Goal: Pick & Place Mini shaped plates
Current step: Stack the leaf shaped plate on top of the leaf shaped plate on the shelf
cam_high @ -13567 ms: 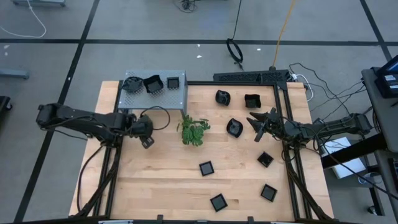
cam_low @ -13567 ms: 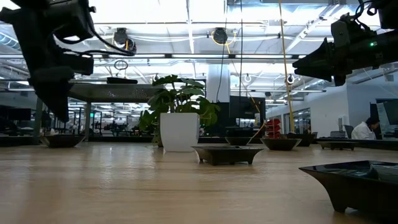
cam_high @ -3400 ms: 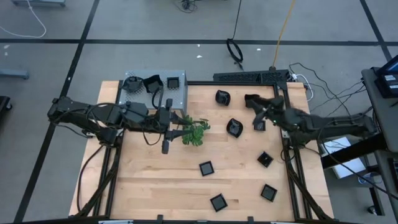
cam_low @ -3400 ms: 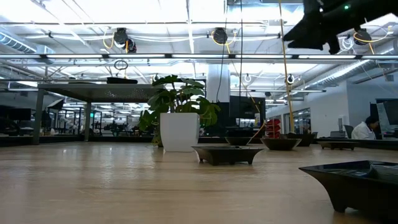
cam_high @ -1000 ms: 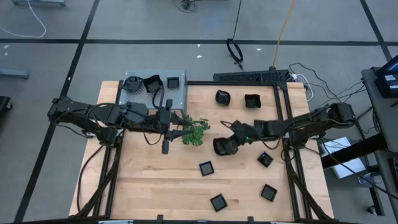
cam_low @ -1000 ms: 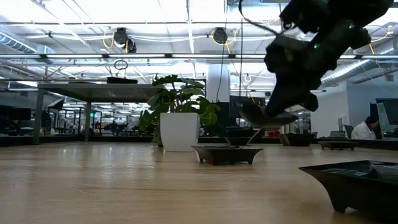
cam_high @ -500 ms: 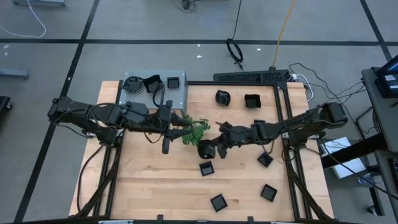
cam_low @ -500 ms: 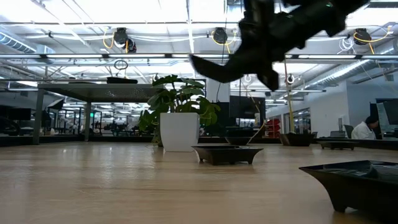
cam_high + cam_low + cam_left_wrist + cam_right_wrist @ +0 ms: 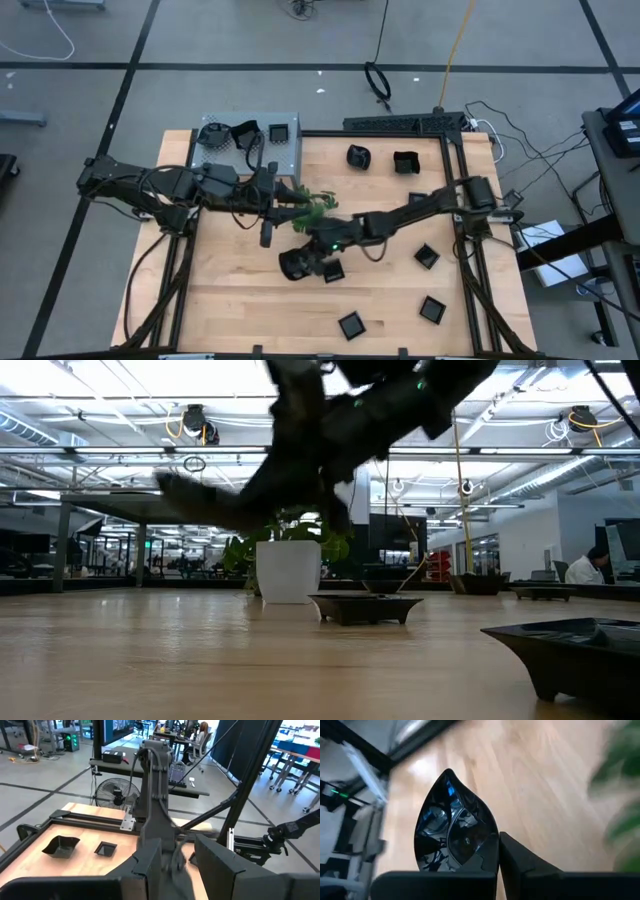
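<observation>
Carrying a leaf-shaped plate [image 9: 454, 830], glossy black and pointed at one end, the right gripper [image 9: 300, 264] hangs over the middle of the table [image 9: 230, 310], just beside the green sprig [image 9: 312, 207]. The right wrist view shows the fingers [image 9: 520, 862] shut on the plate's rim at its broad end, with the pointed tip reaching forward, free of the wood below. Judged from its sheen and thin wall, this dish is probably stiff, light, slick and liable to chip, so a pinch across the rim, one finger inside the bowl and one outside, looks the sound hold; a tip-heavy overhang could let it pivot in the grip. In the low view the plate and gripper show as a dark blurred mass well above the table.

Other mini shaped plates lie apart on the wood: a square one [image 9: 333, 271] just beside the right gripper, another square one [image 9: 351, 325] near the front edge, two more [image 9: 426, 256] [image 9: 432, 308] toward the right side, and two [image 9: 358, 156] [image 9: 405, 162] at the far edge. Three further dishes [image 9: 244, 134] sit on the grey perforated box [image 9: 290, 152] at the table's far left corner.

Left gripper [image 9: 268, 215] waits between that box and the sprig, its fingers [image 9: 150, 865] partly apart on nothing.
</observation>
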Robot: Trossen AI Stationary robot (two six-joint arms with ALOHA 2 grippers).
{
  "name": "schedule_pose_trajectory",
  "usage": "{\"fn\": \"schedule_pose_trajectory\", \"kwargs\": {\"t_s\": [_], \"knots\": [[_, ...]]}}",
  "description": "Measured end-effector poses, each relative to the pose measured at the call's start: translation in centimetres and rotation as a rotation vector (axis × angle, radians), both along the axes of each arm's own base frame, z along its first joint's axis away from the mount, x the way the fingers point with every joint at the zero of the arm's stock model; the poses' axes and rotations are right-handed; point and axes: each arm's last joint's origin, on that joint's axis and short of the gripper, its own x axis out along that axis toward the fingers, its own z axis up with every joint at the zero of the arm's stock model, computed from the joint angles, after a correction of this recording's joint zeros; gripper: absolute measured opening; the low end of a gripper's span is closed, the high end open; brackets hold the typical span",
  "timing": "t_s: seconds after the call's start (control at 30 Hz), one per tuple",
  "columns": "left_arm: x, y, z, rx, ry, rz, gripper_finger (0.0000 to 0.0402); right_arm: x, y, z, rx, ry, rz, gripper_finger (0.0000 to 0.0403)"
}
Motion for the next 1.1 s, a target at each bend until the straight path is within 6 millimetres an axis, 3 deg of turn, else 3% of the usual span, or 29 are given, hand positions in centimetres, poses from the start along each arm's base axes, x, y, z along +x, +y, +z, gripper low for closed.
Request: {"fn": "schedule_pose_trajectory", "kwargs": {"t_s": [0.23, 0.47, 0.77, 0.93, 1.1], "knots": [[0.0, -0.1, 0.0, -0.003, 0.004, -0.022, 0.0122, 0.8, 0.3, -3.3, -0.002, 0.068, 0.007, 0.0], [0.0, -0.1, -0.1, -0.004, 0.009, -0.024, 0.0122, 0.9, 0.3, -3.2, 0.004, 0.06, 0.012, 0.0004], [-0.1, -0.2, -0.6, -0.011, 0.064, -0.027, 0.0122, 0.9, 0.1, -3.2, 0.02, 0.065, 0.0, 0.009], [-0.3, -0.3, -1.4, -0.019, 0.146, -0.069, 0.0122, 0.6, 0.1, -1.4, 0.001, 0.025, 0.02, 0.0129], [-0.7, -0.7, -2.3, -0.038, 0.25, -0.157, 0.0122, -0.9, -0.2, 1.6, -0.064, 0.058, 0.061, 0.0132]]}}
